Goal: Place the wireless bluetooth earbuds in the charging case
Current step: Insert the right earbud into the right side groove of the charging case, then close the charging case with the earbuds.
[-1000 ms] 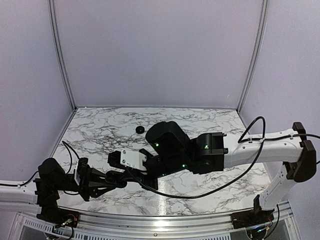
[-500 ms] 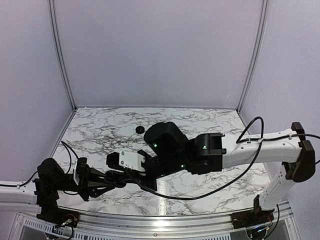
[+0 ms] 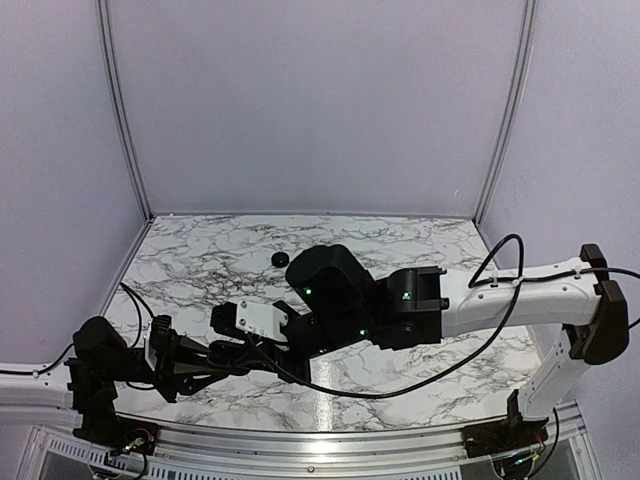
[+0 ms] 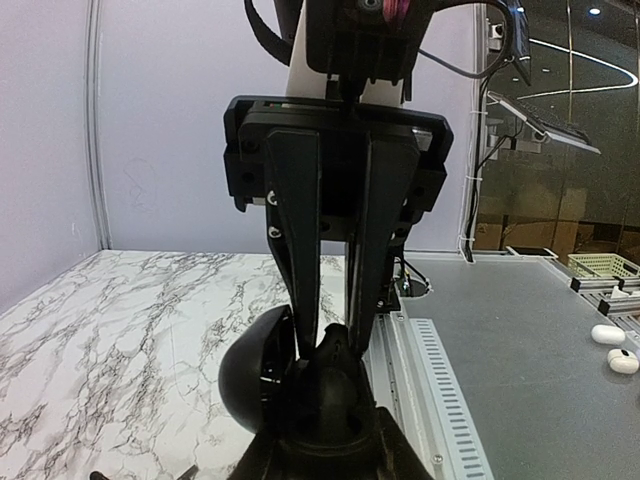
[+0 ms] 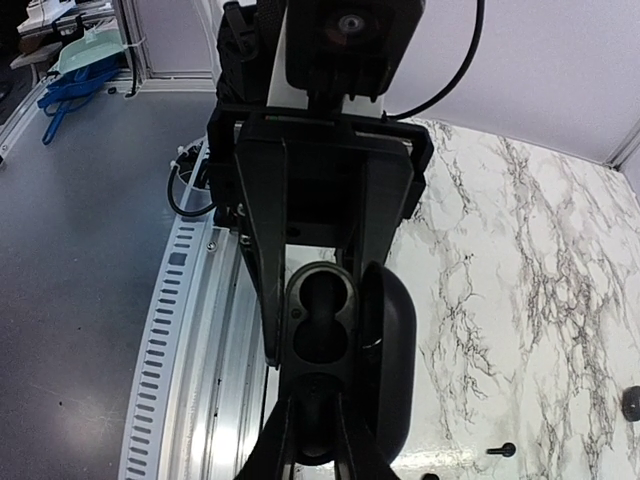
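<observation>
The black charging case (image 5: pixel 320 318) is open, with two empty wells facing my right wrist camera and its lid (image 5: pixel 392 365) hinged to the right. My left gripper (image 5: pixel 320 335) is shut on the case body; it sits at the bottom of the left wrist view (image 4: pixel 330 410). My right gripper (image 5: pixel 318 418) is opening around a tiny black earbud (image 4: pixel 340 347) at the case. In the top view the left gripper (image 3: pixel 221 364) and the right gripper (image 3: pixel 262 350) meet tip to tip near the table's front left, hiding the case.
A black round disc (image 3: pixel 280 260) lies on the marble table (image 3: pixel 420 250) towards the back; it shows at the right edge of the right wrist view (image 5: pixel 632 403). A tiny black stemmed piece (image 5: pixel 505 449) lies nearer. The aluminium front rail (image 5: pixel 190 330) runs beside the grippers.
My right gripper has edged a little left toward the left gripper and the case. My left grip is unchanged; my right gripper has opened a little.
</observation>
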`<action>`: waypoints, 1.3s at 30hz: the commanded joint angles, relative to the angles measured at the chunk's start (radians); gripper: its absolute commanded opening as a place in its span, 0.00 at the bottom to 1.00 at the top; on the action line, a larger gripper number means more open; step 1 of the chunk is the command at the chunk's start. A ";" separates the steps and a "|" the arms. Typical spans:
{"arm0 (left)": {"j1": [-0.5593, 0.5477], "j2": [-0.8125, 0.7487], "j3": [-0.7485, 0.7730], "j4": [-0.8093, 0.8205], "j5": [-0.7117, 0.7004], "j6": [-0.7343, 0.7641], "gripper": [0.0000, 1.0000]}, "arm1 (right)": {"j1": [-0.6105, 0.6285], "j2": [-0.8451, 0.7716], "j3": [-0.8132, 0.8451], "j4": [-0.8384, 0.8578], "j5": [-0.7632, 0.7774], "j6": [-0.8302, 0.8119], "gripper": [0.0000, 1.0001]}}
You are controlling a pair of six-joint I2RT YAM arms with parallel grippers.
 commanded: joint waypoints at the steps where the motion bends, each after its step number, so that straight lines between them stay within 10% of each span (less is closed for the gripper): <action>1: 0.000 -0.025 0.002 0.067 -0.023 -0.006 0.00 | 0.002 0.016 0.008 -0.006 -0.007 0.012 0.15; 18: 0.000 -0.002 0.004 0.072 -0.024 -0.005 0.00 | 0.000 -0.058 0.014 -0.026 0.035 -0.002 0.30; 39: 0.000 0.011 0.006 0.077 -0.034 -0.017 0.00 | -0.021 -0.023 0.006 -0.012 0.034 -0.014 0.12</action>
